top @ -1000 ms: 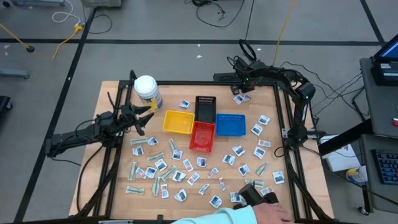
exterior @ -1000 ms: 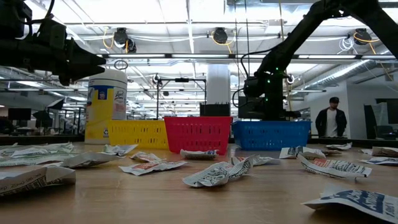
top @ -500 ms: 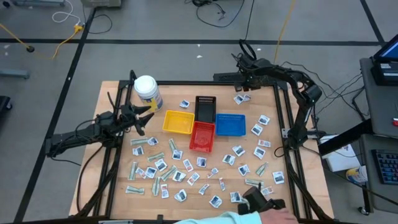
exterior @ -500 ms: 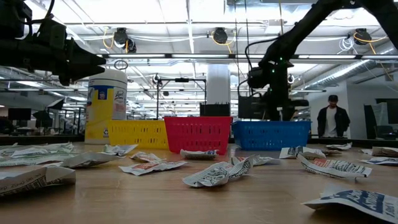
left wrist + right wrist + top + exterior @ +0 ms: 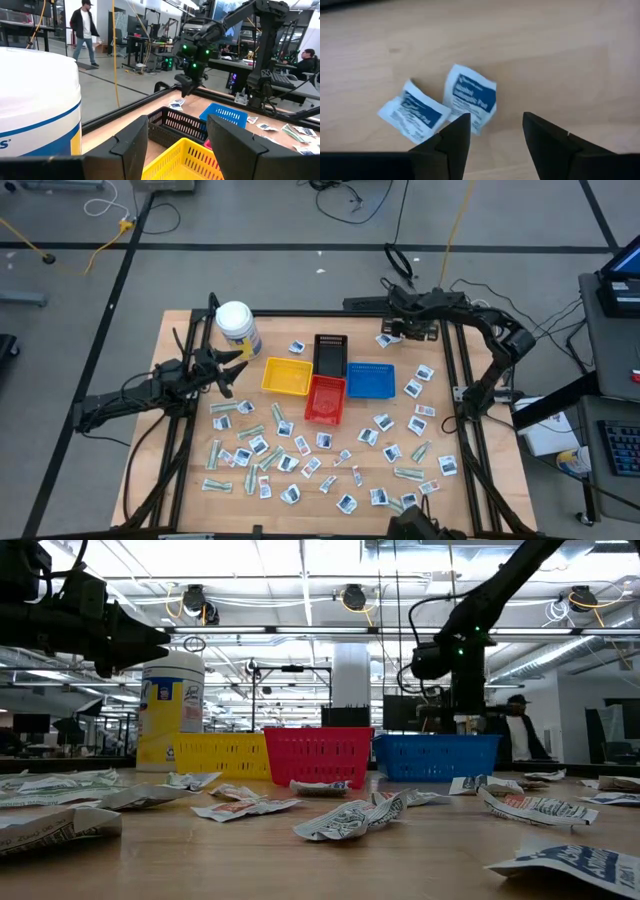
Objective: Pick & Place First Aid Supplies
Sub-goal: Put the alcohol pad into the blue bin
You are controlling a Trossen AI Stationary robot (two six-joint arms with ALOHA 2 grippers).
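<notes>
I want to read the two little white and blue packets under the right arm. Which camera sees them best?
The right wrist view: the two packets lie large on the bare wood, beyond the open right gripper. The high view shows them as specks, the left wrist view as a far scrap; the low view hides them.

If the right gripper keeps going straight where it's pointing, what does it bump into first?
Probably the bare wooden table, or the nearer white-and-blue packet lying beside its line. The right gripper is open and empty; depth is unclear.

The jar (image 5: 236, 323) was white with a yellow label. Four trays sat together: yellow (image 5: 286, 376), black (image 5: 330, 354), red (image 5: 325, 398) and blue (image 5: 371, 380). Two packets (image 5: 470, 97) were white with blue print. Both arms were dark, and the table (image 5: 180, 340) was pale wood.
</notes>
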